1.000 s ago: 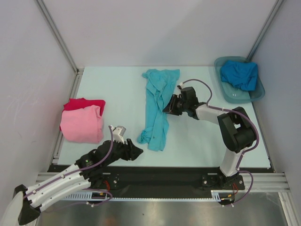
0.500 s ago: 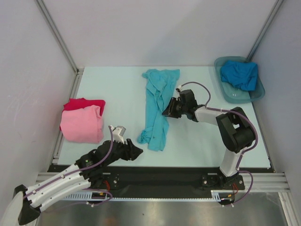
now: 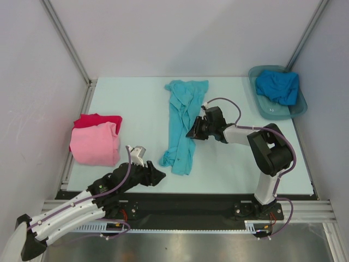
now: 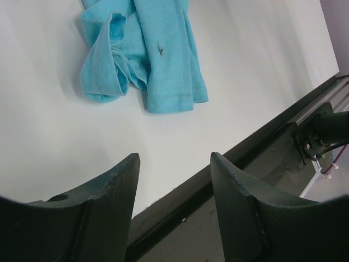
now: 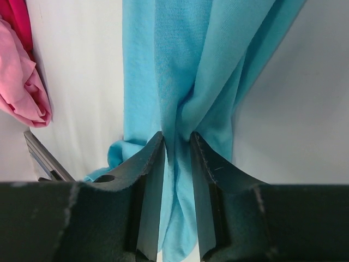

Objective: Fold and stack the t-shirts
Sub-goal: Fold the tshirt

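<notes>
Right wrist view has the right claw (image 5: 177, 143) drawn narrow, its two fingers closing around a gathered ridge of the turquoise t-shirt (image 5: 180, 65). Cloth puckers toward the claw from both sides, but it does not hold the fabric yet. From above, that claw sits on the shirt's right edge, roughly halfway along. The shirt lies bunched into a long strip on the worktop (image 3: 131, 103). Its long axis runs from the far side toward the arms, and the near end leans slightly left. Most of the cloth therefore lies left of the right claw, with length both beyond it and nearer than it.

The left claw (image 4: 174, 164) stands wide and empty over the worktop's near edge. The strip's near end is just ahead of its fingers, so this arm is the closer one to that end.

Well to the left, the pink t-shirt (image 3: 95, 146) lies folded over the red t-shirt (image 3: 90, 120). The blue t-shirt (image 3: 278, 86) sits crumpled in the grey tub (image 3: 297, 111) at the far right corner.
</notes>
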